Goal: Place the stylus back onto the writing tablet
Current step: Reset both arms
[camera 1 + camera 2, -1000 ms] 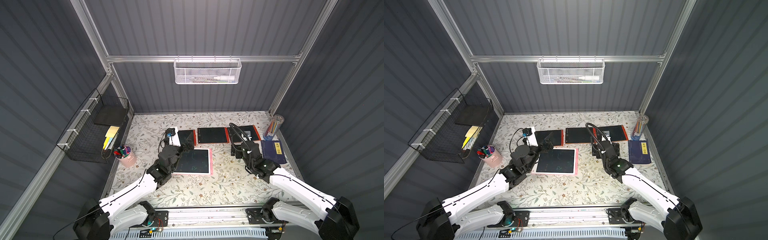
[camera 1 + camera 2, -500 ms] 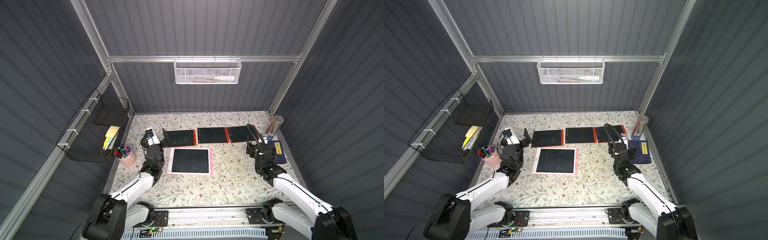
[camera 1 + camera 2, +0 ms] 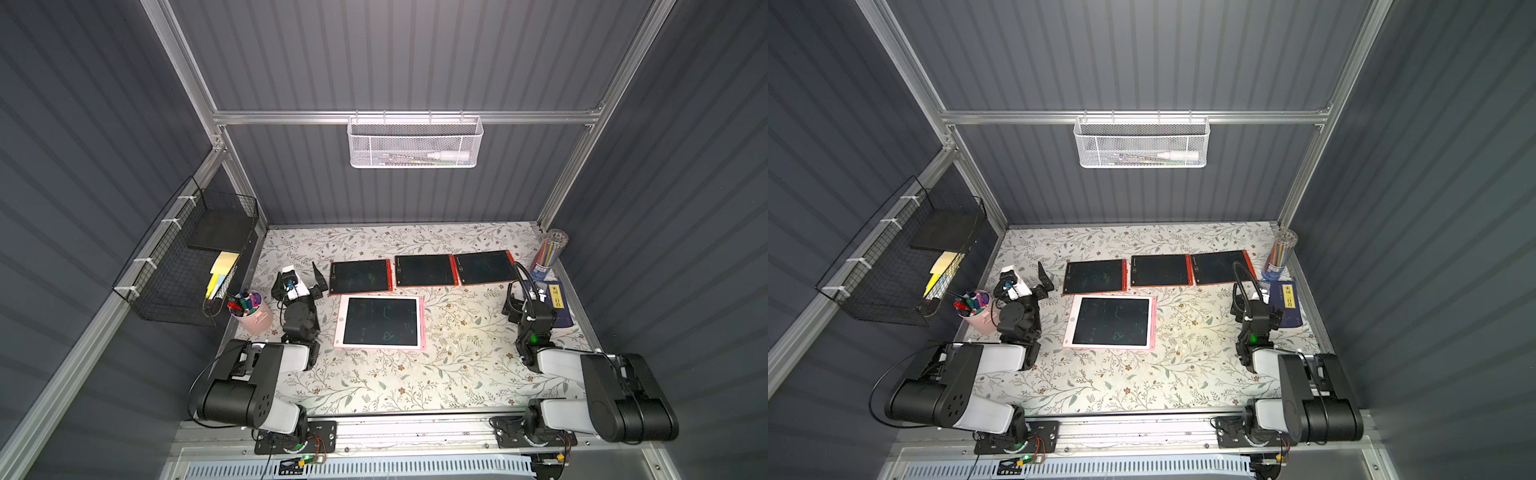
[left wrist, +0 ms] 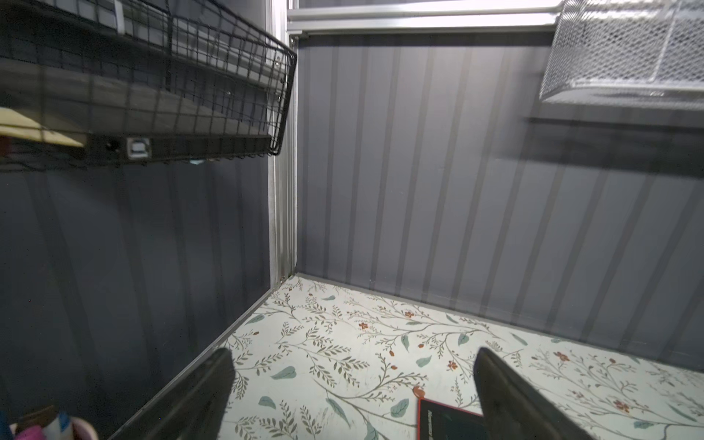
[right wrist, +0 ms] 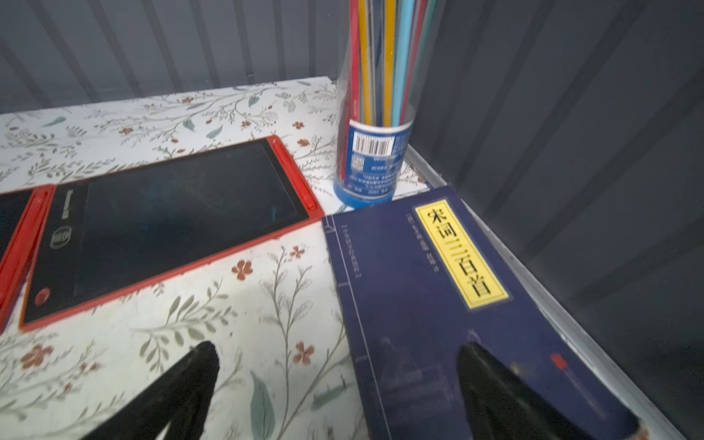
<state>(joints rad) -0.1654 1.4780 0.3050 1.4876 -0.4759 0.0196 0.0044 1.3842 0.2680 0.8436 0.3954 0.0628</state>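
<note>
Stylus [image 3: 422,320]: slim pink plastic one; it lies along the edge of the pink-framed, dark-screened writing tablet [image 3: 342,332] that faces the right arm; it looks seated in the side groove in both top views, though it's too small for us to swear it's clicked in
Left gripper [image 4: 352,354]: jaws stand wide with nothing between them; it's by the pink cup of markers [image 3: 251,318], well apart from the stylus
Right gripper [image 5: 338,346]: spread wide and empty too; one finger hangs over the navy-blue book with the yellow label [image 5: 438,297], the other over the floral table cover [image 5: 266,304]
Progress: we'd call this one basically done
Handling: we reckon it's feather-light, stiff, smooth and a bit slippery; it'd roll if knocked loose; a gentle squeeze is plenty
Where to grab: if it needs reseating, we'd pinch it mid-length across its thin width, from above; the tablet frame hugs one side, so room is tight
</note>
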